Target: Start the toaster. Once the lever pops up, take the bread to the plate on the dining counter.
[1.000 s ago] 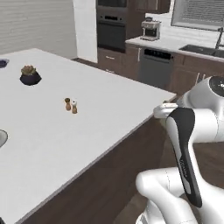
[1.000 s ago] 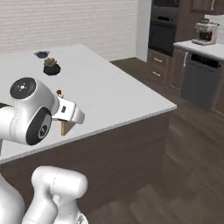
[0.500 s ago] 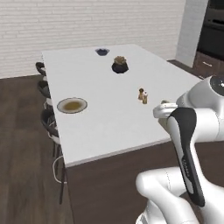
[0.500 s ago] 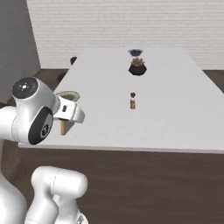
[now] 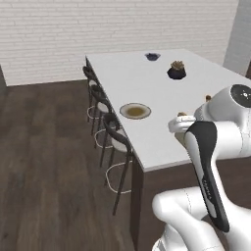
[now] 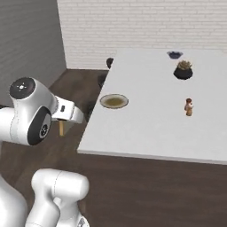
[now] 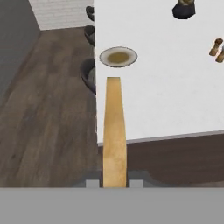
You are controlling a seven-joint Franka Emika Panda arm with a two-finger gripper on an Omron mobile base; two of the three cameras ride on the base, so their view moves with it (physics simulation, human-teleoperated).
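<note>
Arm: folded high and close to the base, the hand carried off the near edge of the dining counter, over the dark wood floor; gripper clenched on the bread, which is seen edge-on in the hand view as a long tan strip rising from between the finger tips toward the plate; in the right base view a small tan piece is seen below the hand.

Plate: round, grey-brown with a lighter rim, set on the counter near its long edge on the stool side; a darker brownish centre is shown; nothing else is seen lying in it.

Other items on the counter: a dark pot with a brownish plant; a small dark bowl at the far end; a pair of small brown shakers, well apart from the plate.

Alongside: dark stools ranged along the counter's long edge near the plate.
</note>
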